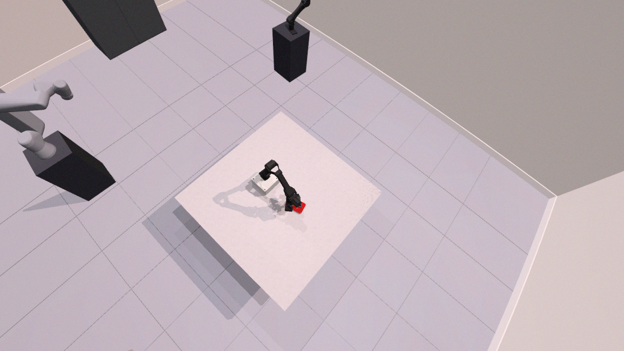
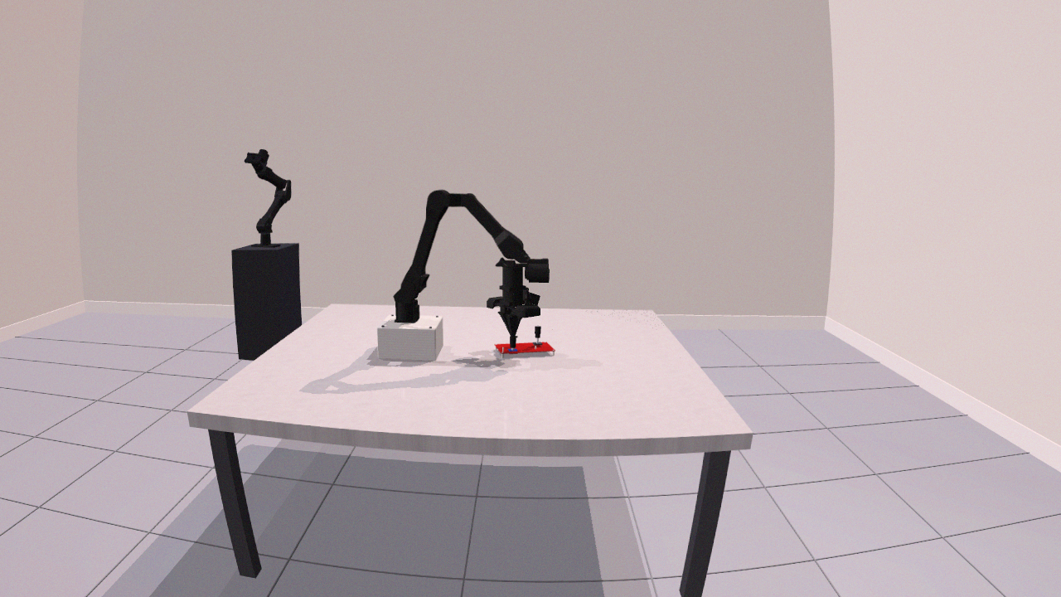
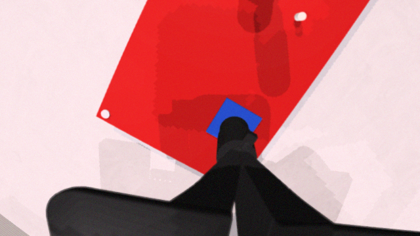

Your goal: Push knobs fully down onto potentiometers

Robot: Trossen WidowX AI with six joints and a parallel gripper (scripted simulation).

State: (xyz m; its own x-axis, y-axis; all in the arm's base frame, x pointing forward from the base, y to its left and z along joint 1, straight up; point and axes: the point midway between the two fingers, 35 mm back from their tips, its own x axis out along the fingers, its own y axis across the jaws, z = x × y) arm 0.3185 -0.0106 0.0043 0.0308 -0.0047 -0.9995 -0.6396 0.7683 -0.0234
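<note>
Where my gripper [image 1: 295, 201] [image 2: 512, 336] [image 3: 237, 160] points: straight down, over one end of the red circuit board [image 1: 299, 208] [image 2: 525, 348] [image 3: 203, 65].
Fingers: together, tips right at the top of the near knob; not spread around it.
Near knob [image 2: 512, 342] [image 3: 233, 126]: black, round-topped, low over its blue potentiometer [image 2: 512, 350] [image 3: 226, 113]. Cannot tell whether it sits fully against it; my fingers crowd the view.
Blue potentiometer: on the board, square edges showing past the knob in my wrist view.
Far knob [image 2: 537, 328]: black, upright, high on its shaft; a stretch of shaft shows below. Not seated.
Board: raised on short legs on the white table [image 1: 331, 244] [image 2: 474, 400], beside my base box. Two pale round leg ends visible at wrist, one at a corner.
My arm [image 1: 283, 181] [image 2: 486, 215]: arched up from the white base box [image 1: 266, 188] [image 2: 409, 342], then down to the board.
Beyond the table: a second black arm [image 1: 297, 15] [image 2: 282, 194] on a dark pedestal [image 1: 290, 56] [image 2: 265, 297]; a grey arm [image 1: 26, 102] on another dark block [image 1: 74, 165], seen from the top.
</note>
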